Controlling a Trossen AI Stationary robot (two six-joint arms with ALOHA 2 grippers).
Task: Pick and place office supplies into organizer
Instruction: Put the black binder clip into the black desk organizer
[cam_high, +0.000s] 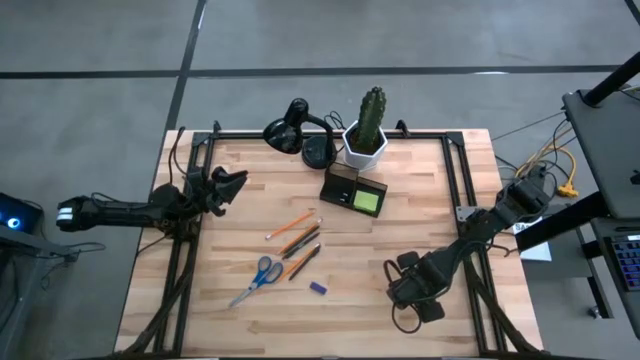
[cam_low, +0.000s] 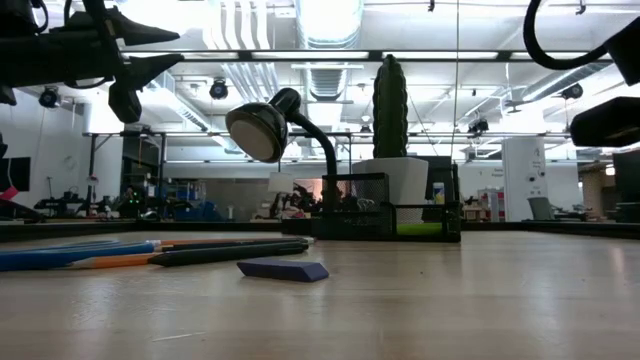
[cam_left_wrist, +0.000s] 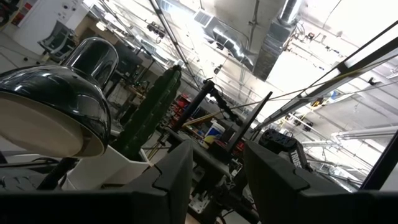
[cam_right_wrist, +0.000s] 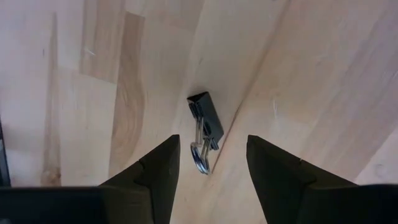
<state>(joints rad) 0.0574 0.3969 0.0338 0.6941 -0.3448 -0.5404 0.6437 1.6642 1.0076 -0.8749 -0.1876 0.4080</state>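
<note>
Near the table's (cam_high: 240, 330) front edge, right of the scissors (cam_high: 257, 280), right gripper (cam_right_wrist: 211, 163) held open over a binder clip (cam_right_wrist: 206, 123), clip's wire handles pointed toward the fingers.

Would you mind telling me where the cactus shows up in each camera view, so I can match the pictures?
High view: the cactus stands in its white pot at the table's far edge, right of the desk lamp.
Low view: the cactus is upright at centre, behind the organizer.
Left wrist view: the cactus leans beside the lamp head.
Right wrist view: not in it.
Shared landmark: the desk lamp.
</note>
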